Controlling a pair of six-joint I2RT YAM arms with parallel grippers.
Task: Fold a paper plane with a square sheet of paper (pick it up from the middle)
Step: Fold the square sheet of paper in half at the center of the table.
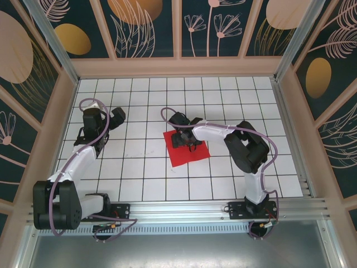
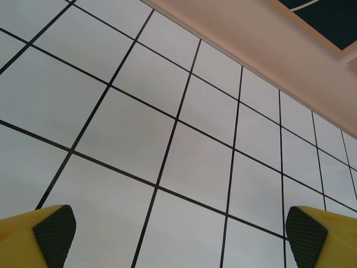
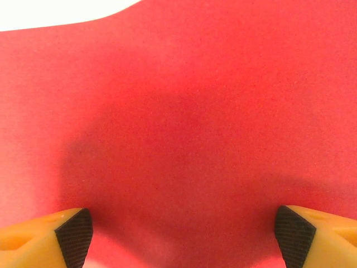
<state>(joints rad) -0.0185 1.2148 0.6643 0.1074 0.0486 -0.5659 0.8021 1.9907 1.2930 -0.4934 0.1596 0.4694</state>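
Paper (image 1: 188,157), flat and bright red, is lying unfolded; right gripper (image 3: 179,230) is hovering low over its middle, jaws wide.

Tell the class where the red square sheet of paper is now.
In the top view, the square sheet of paper lies flat on the table just right of centre, under the right gripper, whose fingers spread over it.

The square sheet of paper (image 1: 194,154) lies on the table (image 1: 139,167) directly beneath the right claw (image 3: 181,234), the left claw (image 1: 114,116) well apart to its left.
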